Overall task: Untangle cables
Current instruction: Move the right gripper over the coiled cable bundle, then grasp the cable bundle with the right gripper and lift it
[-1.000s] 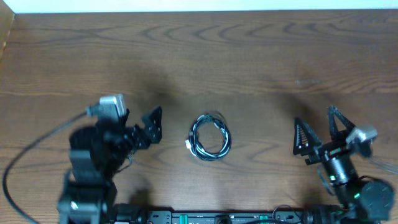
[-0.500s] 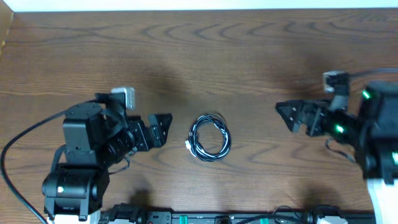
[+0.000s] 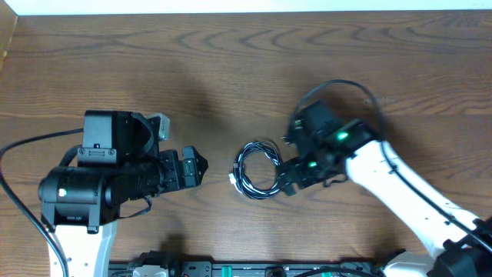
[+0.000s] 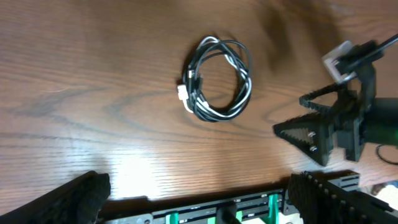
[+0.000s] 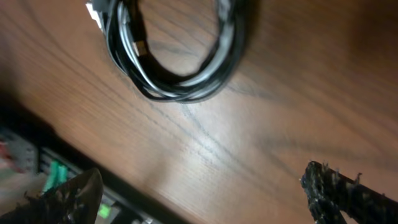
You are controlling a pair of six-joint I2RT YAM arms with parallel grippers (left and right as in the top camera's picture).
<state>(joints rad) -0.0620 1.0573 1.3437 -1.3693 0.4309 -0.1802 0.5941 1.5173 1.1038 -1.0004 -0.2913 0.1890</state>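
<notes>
The left arm [image 3: 86, 192] and right arm [image 3: 384, 175] are black-and-white with green lights.

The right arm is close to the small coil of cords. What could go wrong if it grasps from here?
1. The thin black cord and thin white cord lie wound together in one tight coil. The open right fingers, beside its right edge, may close on both cords and tighten the tangle.
2. The open left fingers are apart from the coil, so nothing pins it; a pull might drag it whole across the brown wooden table.
</notes>
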